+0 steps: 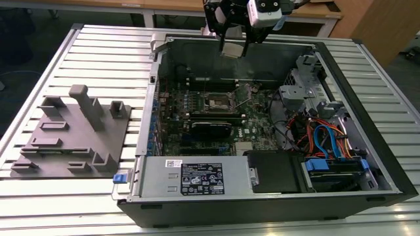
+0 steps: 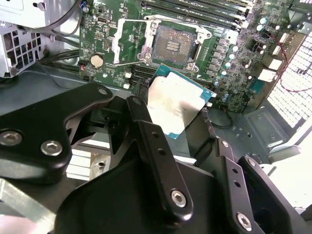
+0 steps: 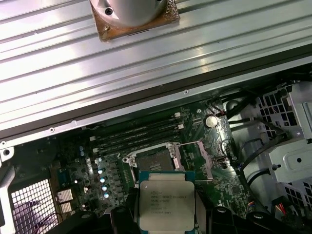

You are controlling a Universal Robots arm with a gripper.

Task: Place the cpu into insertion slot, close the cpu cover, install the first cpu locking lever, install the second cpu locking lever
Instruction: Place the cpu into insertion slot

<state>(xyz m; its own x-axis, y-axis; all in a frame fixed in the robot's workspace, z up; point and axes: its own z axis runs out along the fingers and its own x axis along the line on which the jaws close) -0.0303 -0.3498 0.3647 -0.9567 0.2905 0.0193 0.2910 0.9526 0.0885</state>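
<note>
The arm is cut off by the exterior view's upper edge, so I see little of it above the gripper (image 1: 232,43). In the second wrist view the gripper's black linkage blocks the near half of the scene and hides one corner of the cpu (image 2: 175,105). In the first wrist view the chip's near edge runs out of frame. The fingers (image 2: 141,114) are clamped on opposite edges of the cpu, and its silvery top faces both wrist cameras.

The gripper hangs pointing down over the far wall of the open computer case (image 1: 262,211), well above the motherboard (image 1: 259,118). The chip is in the air, apart from the insertion slot (image 2: 173,45). The slot lies bare with its dark centre exposed, and the cpu cover (image 2: 127,41) is swung open just beside it. Thin metal rods run along the socket's rim, and the levers are released. The case rests on a ribbed metal table (image 1: 52,196), near a grey fixture (image 1: 72,132).
</note>
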